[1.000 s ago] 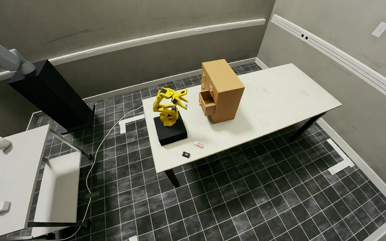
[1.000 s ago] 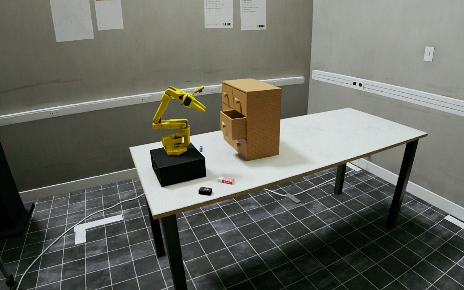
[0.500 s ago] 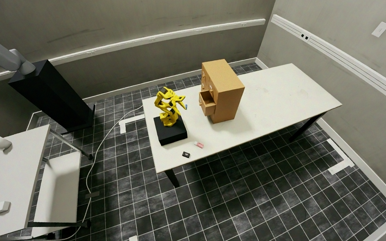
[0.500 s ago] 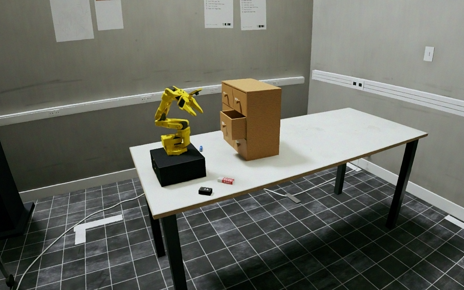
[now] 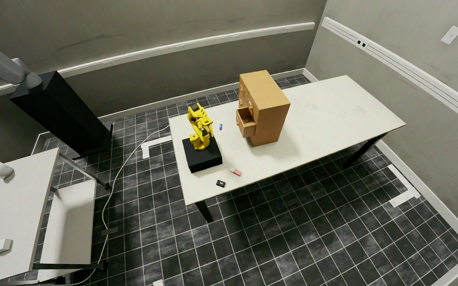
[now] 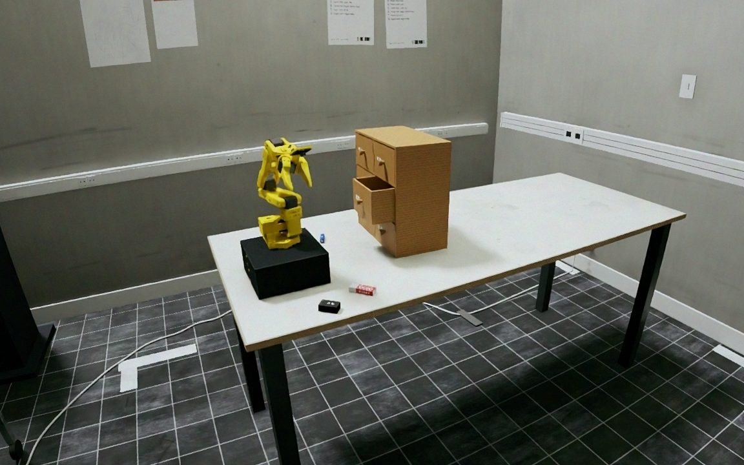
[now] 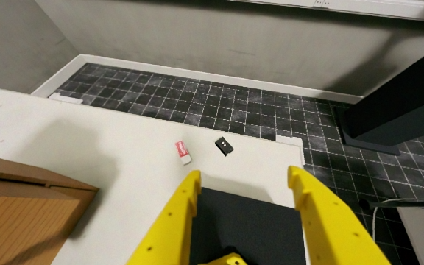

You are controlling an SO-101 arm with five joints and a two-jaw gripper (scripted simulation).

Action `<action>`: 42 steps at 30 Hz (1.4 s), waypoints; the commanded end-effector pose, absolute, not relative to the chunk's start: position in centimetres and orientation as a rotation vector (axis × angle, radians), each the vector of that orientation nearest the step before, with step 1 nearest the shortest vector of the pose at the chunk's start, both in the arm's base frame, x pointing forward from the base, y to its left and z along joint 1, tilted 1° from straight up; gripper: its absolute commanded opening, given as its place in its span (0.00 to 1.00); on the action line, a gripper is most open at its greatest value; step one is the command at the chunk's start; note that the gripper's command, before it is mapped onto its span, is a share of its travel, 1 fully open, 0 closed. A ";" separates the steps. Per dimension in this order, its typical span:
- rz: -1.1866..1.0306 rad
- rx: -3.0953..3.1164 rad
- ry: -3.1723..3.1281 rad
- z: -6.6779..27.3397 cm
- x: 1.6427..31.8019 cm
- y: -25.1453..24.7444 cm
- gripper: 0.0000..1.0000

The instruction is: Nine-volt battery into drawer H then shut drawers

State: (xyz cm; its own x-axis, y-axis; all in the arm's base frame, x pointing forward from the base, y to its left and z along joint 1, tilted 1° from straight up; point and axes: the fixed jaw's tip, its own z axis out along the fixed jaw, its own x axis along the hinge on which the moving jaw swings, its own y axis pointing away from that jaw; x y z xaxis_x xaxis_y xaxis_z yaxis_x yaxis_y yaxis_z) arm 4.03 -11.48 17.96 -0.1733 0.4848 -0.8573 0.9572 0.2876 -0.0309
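The nine-volt battery (image 5: pixel 220 183) (image 6: pixel 329 306) (image 7: pixel 224 146), a black block with white marking, lies on the table near its front left corner. My gripper (image 6: pixel 300 186) (image 7: pixel 244 172) is open with nothing between its fingers, high above the black base. In the wrist view the battery lies beyond the fingertips, between them in direction but well away. The brown chest (image 5: pixel 272 122) (image 6: pixel 422 199) (image 7: pixel 24 224) stands upright, right of the arm. Its drawer H (image 5: pixel 248 130) (image 6: pixel 383 206) is pulled partly out; its label is too small to read now. The other drawers look shut where visible.
A red and white eraser (image 5: pixel 235 172) (image 6: pixel 362 289) (image 7: pixel 182 152) lies beside the battery, toward the chest. A small blue battery (image 5: pixel 220 126) (image 6: pixel 322 237) lies behind, between arm and chest. The black base block (image 5: pixel 205 161) (image 6: pixel 294 276) (image 7: pixel 249 228) carries the arm. The table's front edge is close to the nine-volt battery.
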 end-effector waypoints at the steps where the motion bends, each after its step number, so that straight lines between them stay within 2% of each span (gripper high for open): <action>1: -0.839 1.408 1.719 18.1 2.7 -11.8 0.30; 19: -0.856 1.438 1.701 18.1 2.4 -11.9 0.30; 36: -0.722 1.428 2.144 16.6 3.1 -17.2 0.30; 42: -0.635 1.396 2.318 14.7 3.4 -19.5 0.30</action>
State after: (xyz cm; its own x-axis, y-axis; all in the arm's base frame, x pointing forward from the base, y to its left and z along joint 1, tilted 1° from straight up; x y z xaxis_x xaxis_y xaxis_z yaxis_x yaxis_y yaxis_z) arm 3.28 -18.14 15.57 -0.4024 0.7056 -0.5832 0.9116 0.3675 -0.1845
